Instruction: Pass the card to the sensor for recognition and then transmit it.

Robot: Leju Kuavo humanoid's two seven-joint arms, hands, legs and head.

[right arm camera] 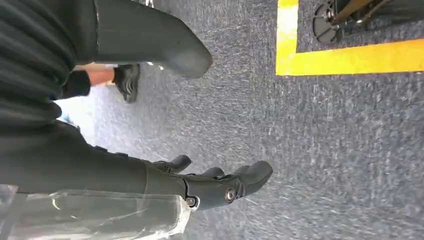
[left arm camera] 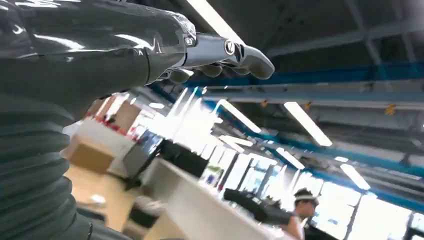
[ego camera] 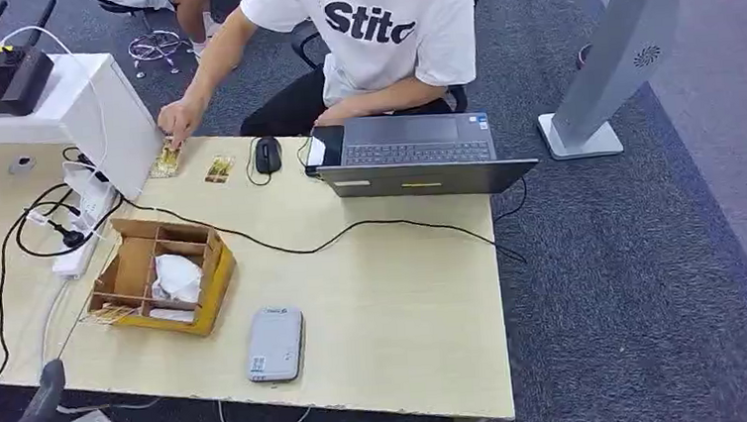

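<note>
Cards lay at the desk's point(ego camera: 405, 298) far left part: one point(ego camera: 165, 160) under a person's hand point(ego camera: 180, 117), beside the white box point(ego camera: 94, 111); a second point(ego camera: 219, 169) just beside it, between the first and the mouse point(ego camera: 267, 154). Both were flat, long axes running roughly away from the robot, the first tilted slightly. Print on them was too small to read.

Sensor point(ego camera: 276, 344), a grey flat pad, lay near the desk's near edge, well apart from the cards, long axis near-to-far.

Left hand point(left arm camera: 220, 57): in the left wrist view the fingers point(left arm camera: 252, 57) were stretched out and slightly curled, holding nothing, touching nothing, ceiling lights behind. In the head view a grey part of the left arm sat at the lower left corner, below the desk edge.

Right hand point(right arm camera: 220, 182): fingers point(right arm camera: 255, 175) loosely apart, empty, over grey carpet point(right arm camera: 325, 150) with a yellow floor line point(right arm camera: 350, 57).

Cardboard box point(ego camera: 161, 276) with dividers stood left of the sensor. Laptop point(ego camera: 416, 158) stood open at the far edge, with a black cable point(ego camera: 351, 230) across the desk.
</note>
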